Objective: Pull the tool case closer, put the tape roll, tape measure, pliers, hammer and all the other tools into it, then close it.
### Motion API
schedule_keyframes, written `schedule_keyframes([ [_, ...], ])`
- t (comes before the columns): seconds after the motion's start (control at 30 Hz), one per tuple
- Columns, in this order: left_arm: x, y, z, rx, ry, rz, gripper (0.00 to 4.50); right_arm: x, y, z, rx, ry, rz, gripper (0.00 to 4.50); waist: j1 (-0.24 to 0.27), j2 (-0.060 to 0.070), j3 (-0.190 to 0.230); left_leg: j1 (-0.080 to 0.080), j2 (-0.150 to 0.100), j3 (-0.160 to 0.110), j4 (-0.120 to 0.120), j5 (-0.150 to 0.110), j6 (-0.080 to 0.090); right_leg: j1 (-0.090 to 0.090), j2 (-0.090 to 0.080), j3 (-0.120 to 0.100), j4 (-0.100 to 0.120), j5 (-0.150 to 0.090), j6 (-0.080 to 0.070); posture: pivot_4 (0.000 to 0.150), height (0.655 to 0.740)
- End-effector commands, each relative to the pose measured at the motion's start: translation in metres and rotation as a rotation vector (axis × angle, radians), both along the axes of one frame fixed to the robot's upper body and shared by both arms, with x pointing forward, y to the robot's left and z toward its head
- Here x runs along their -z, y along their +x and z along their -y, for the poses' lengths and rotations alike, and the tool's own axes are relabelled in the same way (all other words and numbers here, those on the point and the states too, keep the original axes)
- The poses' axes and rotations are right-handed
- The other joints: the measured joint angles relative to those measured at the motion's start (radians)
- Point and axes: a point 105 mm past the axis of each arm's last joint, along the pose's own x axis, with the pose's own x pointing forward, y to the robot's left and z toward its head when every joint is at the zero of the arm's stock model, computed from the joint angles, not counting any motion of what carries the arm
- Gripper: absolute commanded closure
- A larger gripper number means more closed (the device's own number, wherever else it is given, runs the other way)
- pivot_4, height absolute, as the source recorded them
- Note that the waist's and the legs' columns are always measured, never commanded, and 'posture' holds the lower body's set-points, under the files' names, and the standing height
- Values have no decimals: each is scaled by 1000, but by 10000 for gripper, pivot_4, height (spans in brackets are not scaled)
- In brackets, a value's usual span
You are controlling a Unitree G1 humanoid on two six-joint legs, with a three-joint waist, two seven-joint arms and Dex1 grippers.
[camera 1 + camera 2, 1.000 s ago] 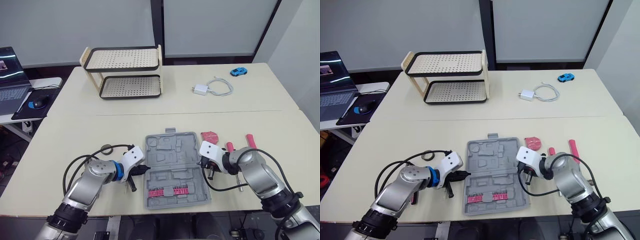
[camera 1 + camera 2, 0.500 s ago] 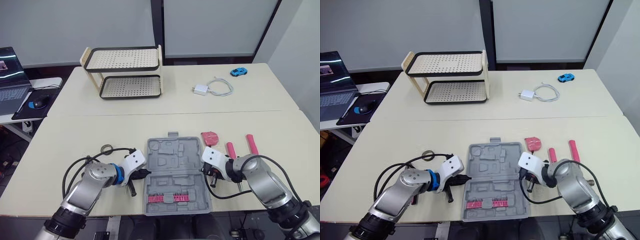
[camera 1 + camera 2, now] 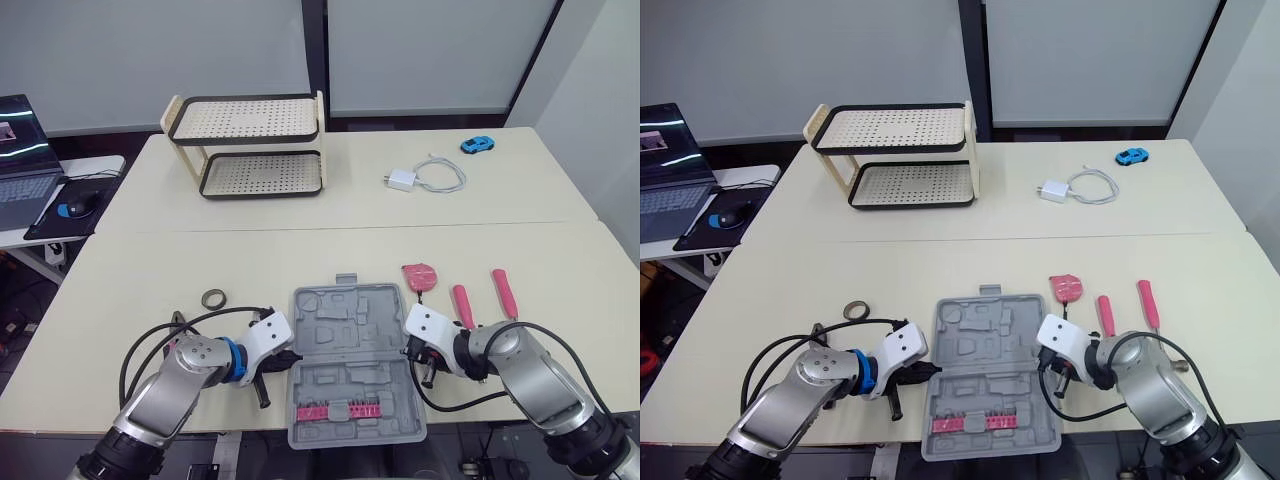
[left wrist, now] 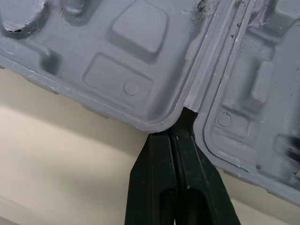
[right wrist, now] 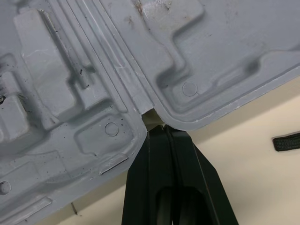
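The grey tool case (image 3: 350, 340) lies open and flat at the table's near edge, with a row of pink bits (image 3: 335, 411) in its near half. My left gripper (image 3: 286, 358) is shut, its tips pressed into the hinge notch on the case's left side (image 4: 140, 42). My right gripper (image 3: 409, 352) is shut too, its tips in the notch on the right side (image 5: 140, 47). A tape roll (image 3: 212, 298) lies left of the case. The red tape measure (image 3: 420, 276) and two pink-handled tools (image 3: 463, 301) lie to its right.
A two-tier perforated rack (image 3: 255, 145) stands at the back left. A white charger with cable (image 3: 405, 180) and a blue toy car (image 3: 477, 144) lie at the back right. A laptop (image 3: 20, 150) sits on a side table beyond the left edge.
The open case has slid toward the near edge of the table, and both shut grippers have come back with it. The tools beside it have stayed where they were.
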Motion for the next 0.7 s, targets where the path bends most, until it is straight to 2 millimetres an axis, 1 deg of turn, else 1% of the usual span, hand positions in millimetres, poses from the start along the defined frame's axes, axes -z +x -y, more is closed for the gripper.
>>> schedule_keyframes([
  [0.03,12,-23,20,86,-31,-88,44768,-7,-18,-26,-109,84,-22,45000,0,0,0,0,0,0,0,0,0,0,0,0,0,0,0,1500,7400],
  [0.3,14,-30,22,98,-24,-102,44768,-7,-26,-29,-108,92,-37,45000,0,0,-1,0,0,0,0,0,0,0,0,0,0,0,0,1500,7400],
  [0.5,16,-37,22,112,-18,-119,44768,-4,-31,-27,-96,90,-52,45000,0,0,-2,0,0,0,0,0,0,0,0,0,-1,0,0,1500,7400],
  [0.7,17,-38,21,110,-14,-126,44768,-4,-35,-26,-75,110,-77,45000,0,0,-4,0,0,0,-1,0,0,1,0,0,-2,0,0,1500,7400],
])
